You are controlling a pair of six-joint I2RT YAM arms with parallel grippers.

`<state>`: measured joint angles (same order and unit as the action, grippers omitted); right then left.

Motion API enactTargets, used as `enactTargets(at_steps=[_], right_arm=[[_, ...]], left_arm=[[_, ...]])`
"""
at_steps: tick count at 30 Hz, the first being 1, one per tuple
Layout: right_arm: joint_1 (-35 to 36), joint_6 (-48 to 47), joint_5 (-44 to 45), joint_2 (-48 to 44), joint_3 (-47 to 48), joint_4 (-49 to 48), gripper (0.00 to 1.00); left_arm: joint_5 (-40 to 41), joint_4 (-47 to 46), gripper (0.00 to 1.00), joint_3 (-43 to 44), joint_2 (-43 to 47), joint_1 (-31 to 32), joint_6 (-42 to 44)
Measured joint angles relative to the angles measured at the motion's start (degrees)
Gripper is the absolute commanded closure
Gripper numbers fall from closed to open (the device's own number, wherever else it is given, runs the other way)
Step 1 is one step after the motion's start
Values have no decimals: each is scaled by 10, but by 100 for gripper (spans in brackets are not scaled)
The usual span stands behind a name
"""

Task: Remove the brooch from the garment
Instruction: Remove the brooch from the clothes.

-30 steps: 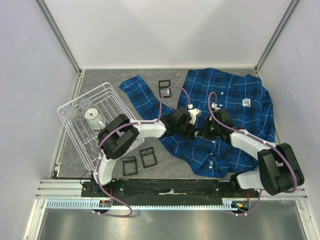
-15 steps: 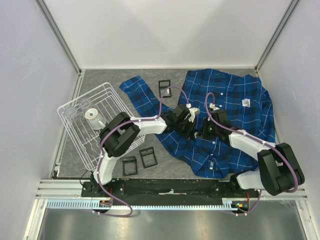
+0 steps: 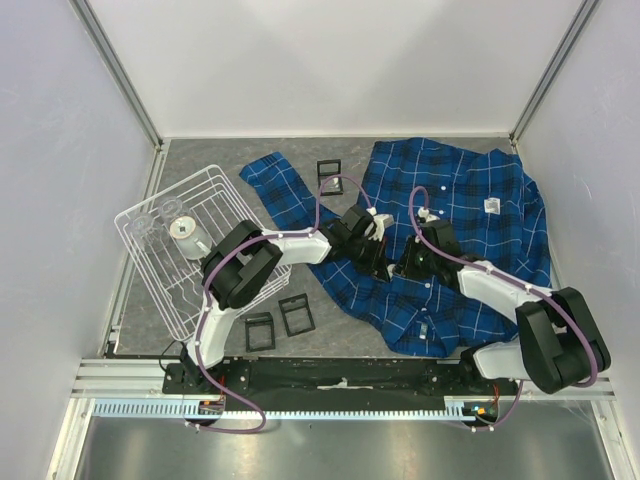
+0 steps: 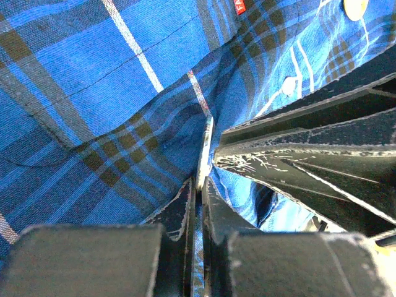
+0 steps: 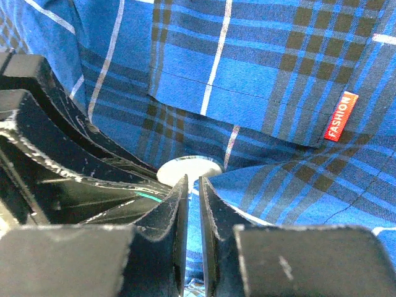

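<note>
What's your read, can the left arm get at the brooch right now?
Probably yes: the left end effector looks shut on the brooch rim, nothing between them; the right end effector sits close beside on the garment.

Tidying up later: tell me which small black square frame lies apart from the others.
The far frame, between the shirt's sleeve and body; the other two frames sit side by side near the left arm's base.

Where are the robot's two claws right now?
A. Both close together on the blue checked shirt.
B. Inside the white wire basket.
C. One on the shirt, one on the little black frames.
A: the left gripper and right gripper meet tip to tip on the blue shirt, at a small white brooch, away from the basket.
</note>
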<state>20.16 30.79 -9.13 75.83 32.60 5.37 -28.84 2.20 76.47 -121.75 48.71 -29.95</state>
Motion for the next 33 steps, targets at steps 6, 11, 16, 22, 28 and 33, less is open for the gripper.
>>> enactTargets(at_steps=[6,11,16,22,28,33], right_arm=[[0,-3,-1,14,-3,-2,83],[0,-6,-2,16,-3,-5,83],[1,-6,-5,22,-3,-13,83],[1,-5,-4,29,-3,-21,84],[4,-6,7,48,14,-15,85],[12,-7,21,57,26,-2,86]], left_arm=[[-8,-3,98,0,-3,-3,-7],[-15,-4,98,1,-5,-5,-11],[-25,-7,98,1,-9,-8,-13],[-70,-26,98,2,-24,-22,-31],[-108,-25,98,17,-43,-35,-44],[-106,-23,98,18,-43,-35,-44]])
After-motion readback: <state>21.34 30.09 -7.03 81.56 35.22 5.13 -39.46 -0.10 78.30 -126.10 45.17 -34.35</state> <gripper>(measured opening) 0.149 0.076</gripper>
